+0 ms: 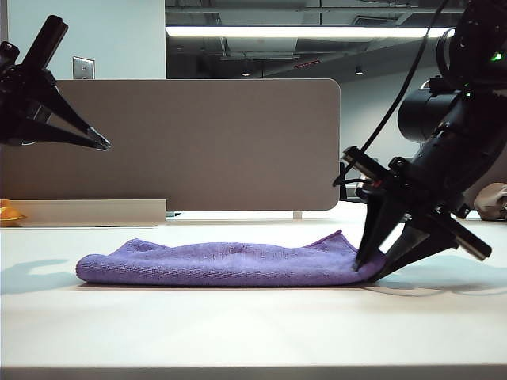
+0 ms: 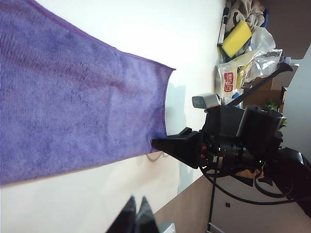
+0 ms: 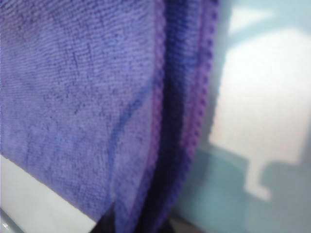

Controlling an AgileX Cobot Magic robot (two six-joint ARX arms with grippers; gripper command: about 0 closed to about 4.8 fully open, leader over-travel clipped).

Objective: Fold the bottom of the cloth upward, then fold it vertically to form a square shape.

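Purple cloth (image 1: 222,265) is lying folded flat on the white table (image 1: 238,332), right gripper (image 1: 379,267) is reaching down at its right edge with fingers pinching on the hem, while left gripper (image 1: 101,143) is hanging raised well apart at the left, jaws closed, holding nothing.

A grey partition (image 1: 198,142) stands behind the white bench (image 1: 253,324). A yellow sponge (image 2: 236,39) lies among plastic bags (image 2: 243,68).

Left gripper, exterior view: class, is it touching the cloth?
No. The left gripper hangs in the air, well above the cloth on the table.
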